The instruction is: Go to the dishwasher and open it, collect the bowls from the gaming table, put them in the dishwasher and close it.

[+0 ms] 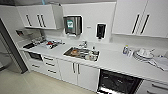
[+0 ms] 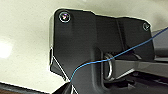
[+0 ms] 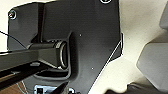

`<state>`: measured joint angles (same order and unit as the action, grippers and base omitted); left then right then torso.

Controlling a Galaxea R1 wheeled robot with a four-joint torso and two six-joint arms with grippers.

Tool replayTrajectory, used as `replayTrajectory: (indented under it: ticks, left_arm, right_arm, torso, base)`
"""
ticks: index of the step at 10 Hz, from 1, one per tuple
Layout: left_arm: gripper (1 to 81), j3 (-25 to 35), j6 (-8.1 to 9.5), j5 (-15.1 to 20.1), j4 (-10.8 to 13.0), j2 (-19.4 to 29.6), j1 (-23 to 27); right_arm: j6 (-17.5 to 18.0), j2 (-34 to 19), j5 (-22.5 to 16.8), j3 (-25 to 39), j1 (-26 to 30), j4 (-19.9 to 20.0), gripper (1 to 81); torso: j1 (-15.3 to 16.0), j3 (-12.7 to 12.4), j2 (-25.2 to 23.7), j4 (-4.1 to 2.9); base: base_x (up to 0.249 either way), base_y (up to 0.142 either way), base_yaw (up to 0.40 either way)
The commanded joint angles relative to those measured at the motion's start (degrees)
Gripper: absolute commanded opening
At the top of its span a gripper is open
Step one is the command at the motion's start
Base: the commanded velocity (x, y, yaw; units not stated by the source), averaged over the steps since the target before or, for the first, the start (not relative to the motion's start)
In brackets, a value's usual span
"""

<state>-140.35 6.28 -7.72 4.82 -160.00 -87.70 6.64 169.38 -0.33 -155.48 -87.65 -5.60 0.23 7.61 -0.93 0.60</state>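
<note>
The dishwasher [image 1: 118,82] sits under the white counter [image 1: 112,61] at the lower right of the head view. Its dark interior shows, with faint racks inside, and the lower part is cut off by the picture's edge. The bowls and the gaming table are out of view. Both wrist views look past the robot's own dark plate onto a pale floor, and a thin blue cable crosses the left wrist view.
A steel sink [image 1: 81,53] holding dishes is set in the counter left of the dishwasher. Stacked white plates [image 1: 143,55] and a bottle [image 1: 125,50] stand on the right. White cabinets [image 1: 77,72] run below, and a tall steel unit [image 1: 10,50] stands at the left. Pale floor [image 1: 30,83] lies in front.
</note>
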Motion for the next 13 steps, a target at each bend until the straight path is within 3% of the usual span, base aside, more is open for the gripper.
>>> replayTrajectory:
  ticks: [1, 6, 13]
  left_arm:
    - [81.1, 0.16, 0.05, 2.79, 0.55, 0.73, 1.52]
    - [81.1, 0.16, 0.05, 1.22, 1.86, 0.65, 1.52]
    - [81.1, -2.65, 0.05, 1.04, 2.22, -0.93, 1.52]
  right_arm:
    - [-10.69, 0.81, -0.73, -2.54, 2.34, 12.54, 81.1]
    - [-10.95, 1.78, -0.9, -3.15, 3.57, 12.36, 81.1]
    - [-10.86, 2.57, -4.15, -2.81, 4.45, 12.8, 81.1]
  torso:
    - [0.0, 0.0, 0.0, 0.0]
    - [0.0, 0.0, 0.0, 0.0]
    - [0.0, 0.0, 0.0, 0.0]
  base:
    - [0.0, 0.0, 0.347]
    - [0.0, 0.0, 0.347]
    - [0.0, 0.0, 0.347]
